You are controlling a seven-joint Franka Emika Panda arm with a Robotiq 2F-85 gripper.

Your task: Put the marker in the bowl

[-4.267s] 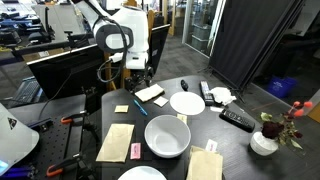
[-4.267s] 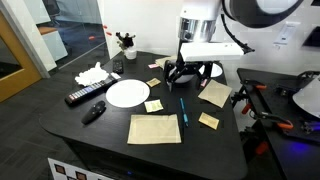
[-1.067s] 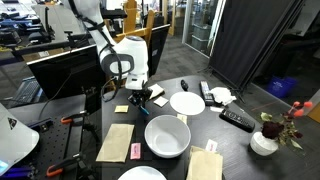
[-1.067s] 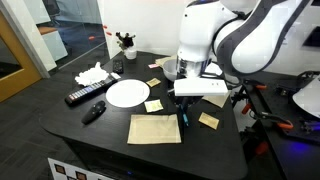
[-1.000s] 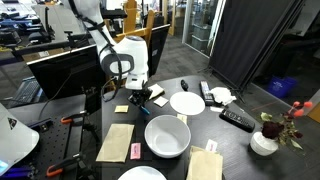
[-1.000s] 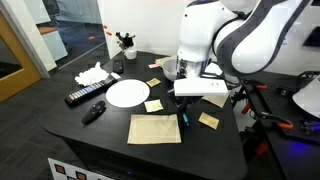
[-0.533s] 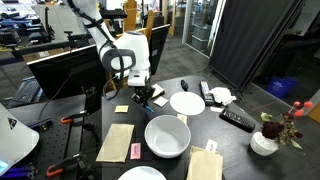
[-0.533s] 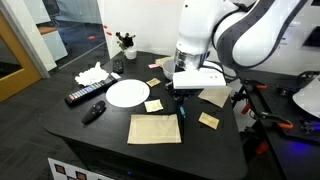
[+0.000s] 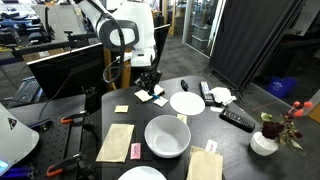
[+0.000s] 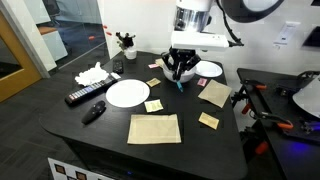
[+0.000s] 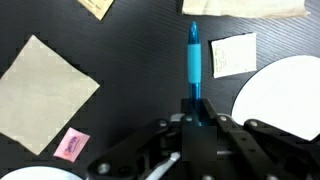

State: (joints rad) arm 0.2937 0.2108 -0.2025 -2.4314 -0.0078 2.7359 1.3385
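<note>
At the wrist view's lower centre, the pincer (image 11: 196, 122) grips the marker (image 11: 193, 62) by its end; so slight a hold could slip before the bowl (image 9: 168, 140).

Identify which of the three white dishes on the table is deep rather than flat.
The bowl, standing between the far plate and the near plate in an exterior view. It has high, curved walls; both plates are flat.
</note>
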